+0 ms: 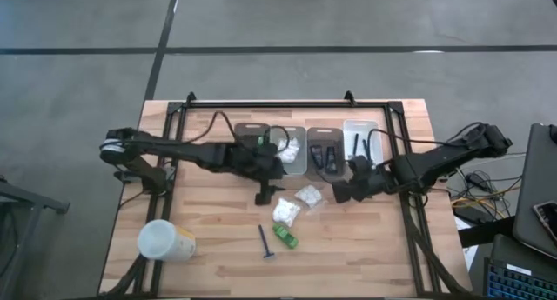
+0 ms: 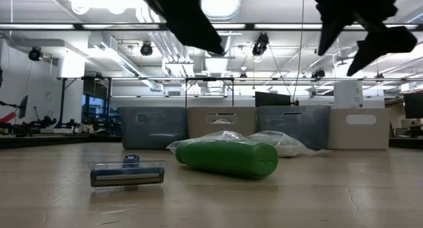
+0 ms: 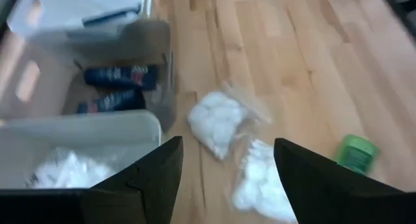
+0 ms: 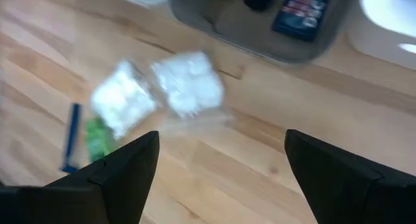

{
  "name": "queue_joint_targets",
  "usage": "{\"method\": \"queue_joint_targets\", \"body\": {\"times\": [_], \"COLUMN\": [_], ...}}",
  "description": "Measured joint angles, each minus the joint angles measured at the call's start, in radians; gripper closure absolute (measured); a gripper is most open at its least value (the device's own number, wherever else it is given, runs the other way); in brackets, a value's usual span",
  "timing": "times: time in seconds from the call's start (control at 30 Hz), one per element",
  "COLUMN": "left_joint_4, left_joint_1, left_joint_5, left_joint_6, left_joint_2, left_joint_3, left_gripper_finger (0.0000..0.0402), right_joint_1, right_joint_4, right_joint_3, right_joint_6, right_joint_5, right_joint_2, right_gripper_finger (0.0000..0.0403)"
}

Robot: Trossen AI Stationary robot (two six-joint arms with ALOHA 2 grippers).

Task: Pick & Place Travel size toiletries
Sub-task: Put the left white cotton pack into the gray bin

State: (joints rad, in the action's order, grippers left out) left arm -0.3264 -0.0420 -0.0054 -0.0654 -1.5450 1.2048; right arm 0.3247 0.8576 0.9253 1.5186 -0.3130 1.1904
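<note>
Two white crinkly packets (image 1: 309, 196) (image 1: 285, 211) lie flat on the wooden table. Nearer the table's near edge, a green little bottle (image 1: 286, 238) rests on its side beside a dark razor (image 1: 265, 243). The low view shows the bottle (image 2: 228, 157) and the razor (image 2: 127, 174) close up. My left gripper (image 1: 265, 191) (image 3: 227, 146) hovers open above the table, just left of the packets (image 3: 218, 123). My right gripper (image 1: 342, 194) (image 4: 222, 136) hovers open just right of them (image 4: 188, 81). Both are raised clear of the table in the low view.
Four bins (image 1: 253, 139) stand in a row along the far side. One holds white packets (image 1: 290, 150), one black tubes (image 1: 325, 154), and one dark razors (image 1: 357, 143). A large white cylinder (image 1: 165, 241) lies near the left near corner. A black frame rail (image 1: 287, 103) borders the table.
</note>
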Motion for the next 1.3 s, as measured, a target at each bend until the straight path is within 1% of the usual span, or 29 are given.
{"method": "queue_joint_targets", "body": {"times": [0.1, 0.2, 0.27, 0.33, 0.4, 0.53, 0.63, 0.77, 0.9, 0.97, 1.07, 1.13, 1.2, 1.3], "left_joint_4": [0.042, 0.076, 0.08, 0.08, 0.075, 0.068, 0.026, -0.021, -0.038, -0.063, -0.122, -0.137, -0.128, -0.129], "left_joint_1": [-0.032, -0.049, -0.058, -0.071, -0.09, -0.135, -0.158, -0.159, -0.133, -0.106, -0.057, -0.04, -0.043, -0.053], "left_joint_5": [-0.099, -0.175, -0.211, -0.222, -0.222, -0.222, -0.222, -0.223, -0.212, -0.185, -0.086, -0.033, -0.011, -0.007], "left_joint_6": [-0.012, 0.005, 0.008, 0.011, 0.033, 0.095, 0.152, 0.293, 0.401, 0.531, 0.808, 0.959, 1.055, 1.137], "left_joint_2": [-0.045, -0.102, -0.144, -0.184, -0.218, -0.252, -0.264, -0.258, -0.257, -0.257, -0.257, -0.257, -0.257, -0.262], "left_joint_3": [0.004, 0.021, 0.03, 0.037, 0.037, 0.038, 0.036, 0.036, 0.035, 0.034, 0.034, 0.033, 0.032, 0.032], "left_gripper_finger": [0.0156, 0.0156, 0.0156, 0.0156, 0.0156, 0.0156, 0.0156, 0.0156, 0.0156, 0.0156, 0.0156, 0.0156, 0.0156, 0.0156], "right_joint_1": [0.021, 0.027, 0.031, 0.032, 0.033, 0.033, 0.038, 0.042, 0.042, 0.042, 0.042, 0.042, 0.042, 0.042], "right_joint_4": [0.055, 0.119, 0.163, 0.177, 0.176, 0.148, 0.135, 0.13, 0.129, 0.129, 0.129, 0.129, 0.129, 0.129], "right_joint_3": [0.0, 0.0, 0.0, 0.0, 0.0, 0.0, 0.0, 0.0, 0.0, 0.0, 0.0, 0.0, 0.0, 0.0], "right_joint_6": [-0.009, -0.025, -0.014, -0.004, -0.036, -0.142, -0.186, -0.218, -0.255, -0.268, -0.27, -0.27, -0.27, -0.281], "right_joint_5": [0.0, -0.004, -0.036, -0.085, -0.116, -0.122, -0.12, -0.116, -0.116, -0.117, -0.116, -0.116, -0.112, -0.109], "right_joint_2": [-0.003, -0.008, -0.011, -0.017, -0.029, -0.058, -0.071, -0.072, -0.072, -0.072, -0.072, -0.072, -0.072, -0.072], "right_gripper_finger": [0.0068, 0.0057, 0.0051, 0.0046, 0.0043, 0.0045, 0.0054, 0.0068, 0.0082, 0.0088, 0.0098, 0.0104, 0.0109, 0.0117]}}
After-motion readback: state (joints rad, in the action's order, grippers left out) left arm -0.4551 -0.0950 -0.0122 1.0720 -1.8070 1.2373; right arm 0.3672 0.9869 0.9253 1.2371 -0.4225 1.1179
